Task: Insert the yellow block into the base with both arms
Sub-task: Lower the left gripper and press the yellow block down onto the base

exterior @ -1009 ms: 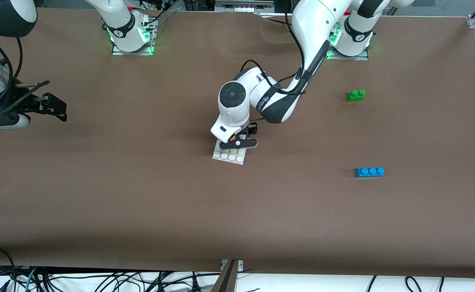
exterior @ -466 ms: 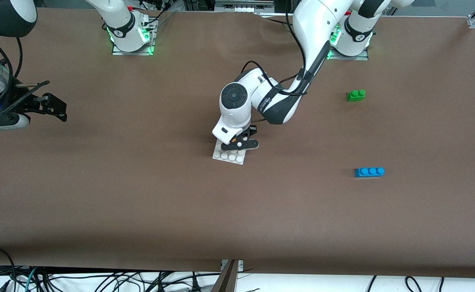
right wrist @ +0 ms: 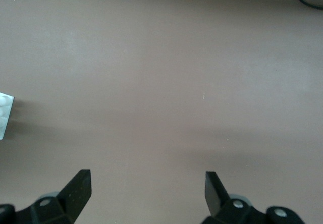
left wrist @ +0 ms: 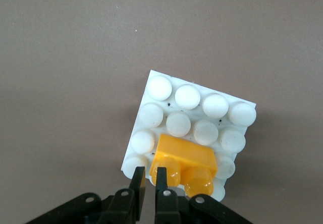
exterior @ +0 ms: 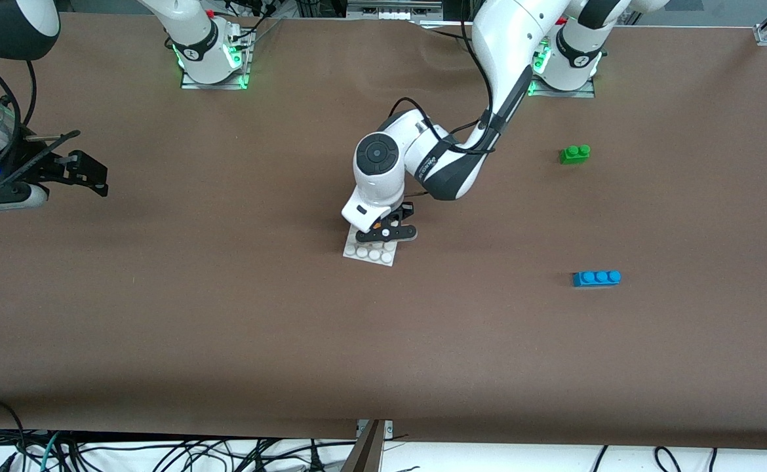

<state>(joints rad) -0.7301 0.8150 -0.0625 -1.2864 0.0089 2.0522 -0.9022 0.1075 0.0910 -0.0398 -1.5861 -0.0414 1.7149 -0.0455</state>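
Note:
The white base [exterior: 371, 253] lies mid-table; in the left wrist view [left wrist: 187, 97] its stud grid shows. The yellow block [left wrist: 186, 158] sits on the base's studs at one edge, slightly skewed. My left gripper [exterior: 387, 231] is low over the base. In its wrist view [left wrist: 150, 172] the fingers are closed to a narrow empty gap, with one finger [left wrist: 161, 176] right beside the block's end stud. In the front view the hand hides the block. My right gripper [exterior: 88, 174] waits open and empty over the table at the right arm's end, its fingers spread wide in its wrist view [right wrist: 146, 182].
A green two-stud brick [exterior: 574, 154] and a longer blue brick [exterior: 596, 278] lie toward the left arm's end, the blue one nearer the front camera. A corner of the base [right wrist: 4, 114] shows at the edge of the right wrist view.
The left gripper has shifted only slightly over the base. The right arm has not moved.

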